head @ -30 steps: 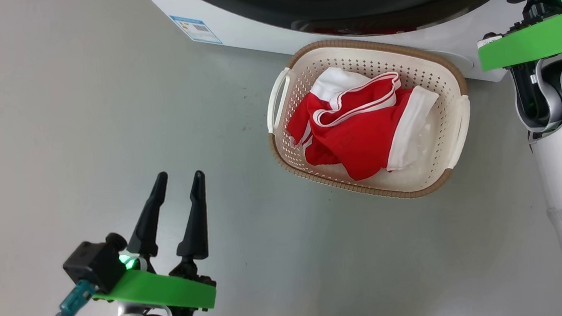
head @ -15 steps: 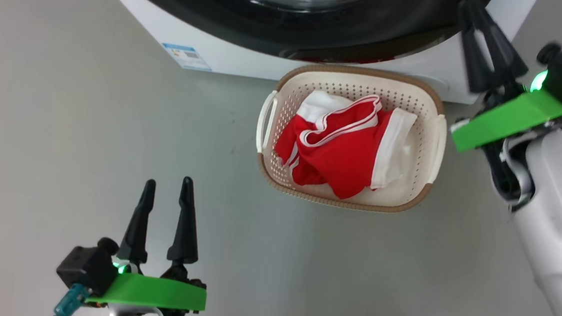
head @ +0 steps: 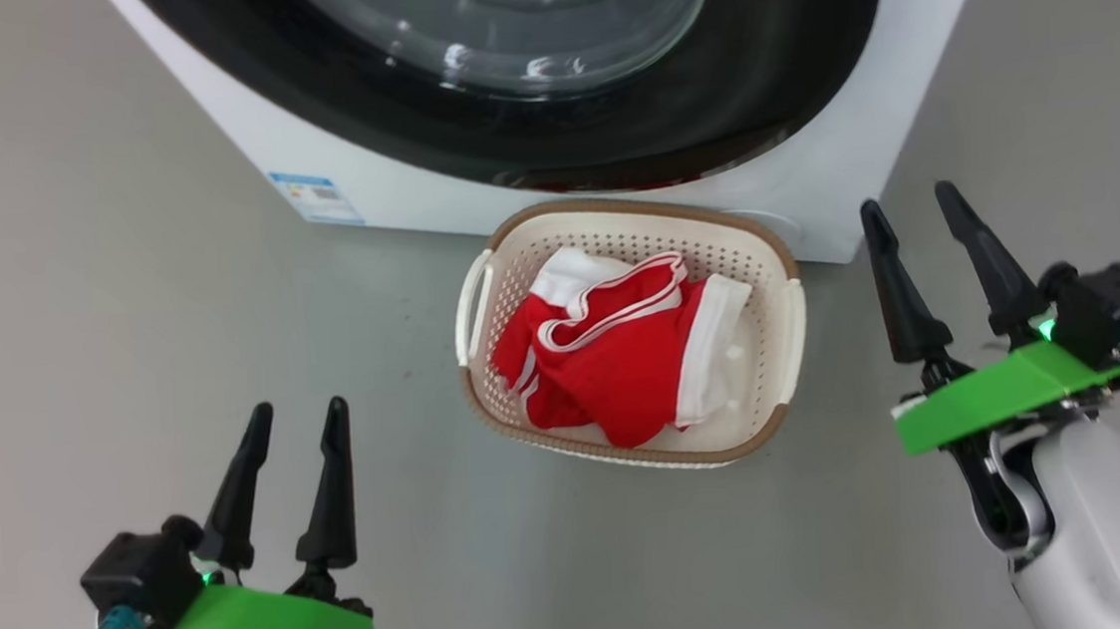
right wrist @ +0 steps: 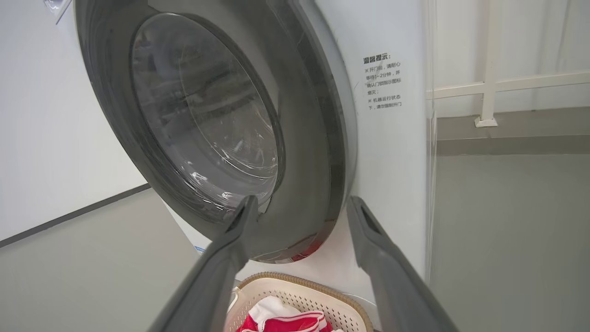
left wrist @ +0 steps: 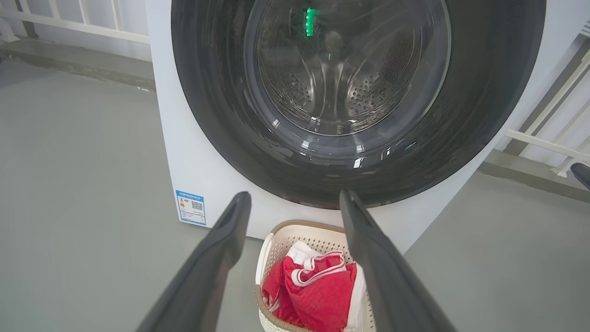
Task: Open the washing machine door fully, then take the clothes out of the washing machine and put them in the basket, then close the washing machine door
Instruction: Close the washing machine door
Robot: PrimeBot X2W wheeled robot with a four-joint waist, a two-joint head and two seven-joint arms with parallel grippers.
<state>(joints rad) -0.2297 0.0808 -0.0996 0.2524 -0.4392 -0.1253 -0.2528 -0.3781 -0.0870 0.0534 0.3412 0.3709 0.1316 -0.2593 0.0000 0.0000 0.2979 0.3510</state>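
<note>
The washing machine (head: 829,173) stands at the top of the head view, and its black-rimmed door (head: 790,66) lies flat against its front. Before it on the floor sits the cream basket (head: 612,210) with the red and white clothes (head: 614,370) heaped inside. My left gripper (head: 299,408) is open and empty at the lower left, well away from the basket. To the basket's right, my right gripper (head: 908,197) is open and empty too. Between its own fingers my left gripper (left wrist: 295,194) frames the door (left wrist: 484,92), the basket (left wrist: 295,228) and the clothes (left wrist: 318,295). My right gripper (right wrist: 303,199) faces the door (right wrist: 318,161) above the basket (right wrist: 295,279).
Grey floor surrounds the machine on both sides. A blue label (head: 316,196) is stuck low on the machine's front left. A white railing (right wrist: 488,87) runs behind the machine to its right, above a low kerb.
The head view has shifted, so more of the door shows. My right gripper has come down from the door's right edge to the floor side of the basket and opened. The left gripper stays open.
</note>
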